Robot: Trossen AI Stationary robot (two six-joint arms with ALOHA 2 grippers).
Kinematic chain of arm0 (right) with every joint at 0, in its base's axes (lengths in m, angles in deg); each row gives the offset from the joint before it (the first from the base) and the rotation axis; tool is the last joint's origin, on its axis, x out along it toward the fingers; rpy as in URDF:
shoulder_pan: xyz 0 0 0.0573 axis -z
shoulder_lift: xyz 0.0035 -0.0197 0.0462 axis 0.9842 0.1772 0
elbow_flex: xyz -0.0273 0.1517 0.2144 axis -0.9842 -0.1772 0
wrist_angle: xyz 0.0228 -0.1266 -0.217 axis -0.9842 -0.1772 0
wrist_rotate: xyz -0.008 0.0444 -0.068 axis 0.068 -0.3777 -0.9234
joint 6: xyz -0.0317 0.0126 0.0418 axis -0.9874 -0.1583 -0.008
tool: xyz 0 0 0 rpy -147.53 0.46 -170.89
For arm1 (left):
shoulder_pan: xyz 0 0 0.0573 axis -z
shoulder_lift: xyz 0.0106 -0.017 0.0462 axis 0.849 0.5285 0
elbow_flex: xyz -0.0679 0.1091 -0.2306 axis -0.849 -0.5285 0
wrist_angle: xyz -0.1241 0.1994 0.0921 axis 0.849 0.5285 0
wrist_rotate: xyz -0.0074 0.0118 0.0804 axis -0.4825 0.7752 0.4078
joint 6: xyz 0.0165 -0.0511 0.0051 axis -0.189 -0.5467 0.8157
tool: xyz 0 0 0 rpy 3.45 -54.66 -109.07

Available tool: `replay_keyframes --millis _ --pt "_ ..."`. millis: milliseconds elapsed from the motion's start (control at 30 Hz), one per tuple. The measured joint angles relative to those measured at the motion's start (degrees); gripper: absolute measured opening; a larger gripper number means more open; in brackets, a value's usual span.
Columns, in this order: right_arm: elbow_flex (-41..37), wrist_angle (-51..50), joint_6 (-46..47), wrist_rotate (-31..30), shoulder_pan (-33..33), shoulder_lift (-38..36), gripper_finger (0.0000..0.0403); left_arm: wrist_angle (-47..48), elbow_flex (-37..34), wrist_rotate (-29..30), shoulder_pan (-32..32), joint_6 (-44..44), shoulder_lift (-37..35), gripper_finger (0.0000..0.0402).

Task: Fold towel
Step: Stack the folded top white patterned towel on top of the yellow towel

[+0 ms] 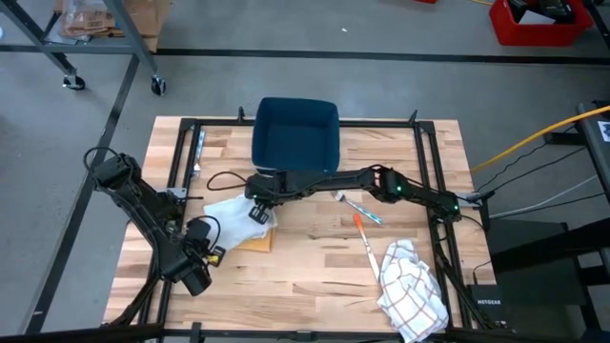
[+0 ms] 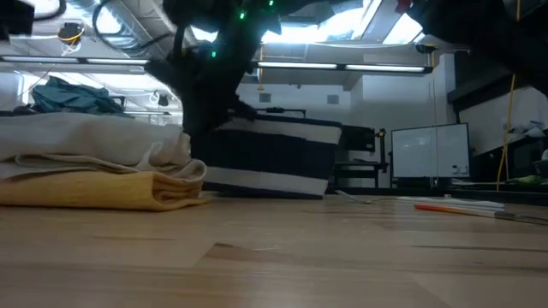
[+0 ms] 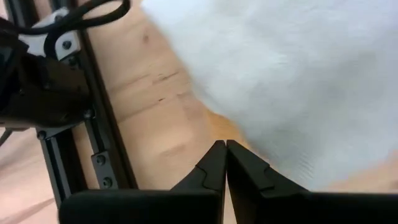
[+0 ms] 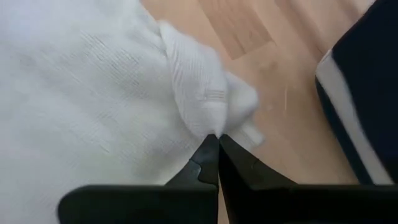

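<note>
A white towel [image 1: 227,210] lies crumpled on a folded yellow cloth [image 1: 254,239] at the table's left middle; in the low view the white towel [image 2: 86,137] rests on top of the yellow cloth [image 2: 94,190]. My right gripper [image 4: 217,140] reaches across from the right and is shut at a bunched corner of the towel on its right edge. My left gripper [image 3: 225,148] is shut and hovers over bare wood just off the towel's near left edge, touching nothing; in the high view the left gripper [image 1: 217,253] shows near the table's left front. My right gripper pinches a small raised fold at the white towel's corner [image 4: 208,109] between its fingertips, coming slanting down from the table's right. The fold stands up a little toward the fingers [image 2: 175,147]. The rest of the towel lies slack on the yellow cloth.
A dark blue bin [image 1: 295,133] stands at the far middle, close behind the towel. An orange-handled tool [image 1: 366,238] and a light blue tool [image 1: 362,208] lie mid-table. A second, checked towel [image 1: 412,284] lies crumpled at the near right. Black frame rails [image 3: 102,143] run along the left edge.
</note>
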Motion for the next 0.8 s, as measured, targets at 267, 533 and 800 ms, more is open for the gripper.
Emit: replay_keyframes --millis 267,533,800 --pt "0.1 2.8 0.0 -0.1 0.1 -2.7 0.0008 4.8 5.5 6.2 0.2 2.5 0.0 0.0005" --pt "-0.6 2.4 -0.1 1.4 0.1 -2.7 0.0008 5.9 5.5 7.9 -1.1 3.1 0.0 0.0005" --pt "-0.6 -4.0 -0.1 1.4 0.1 -2.6 0.0008 7.4 4.0 8.3 -4.8 3.6 0.0 0.0005"
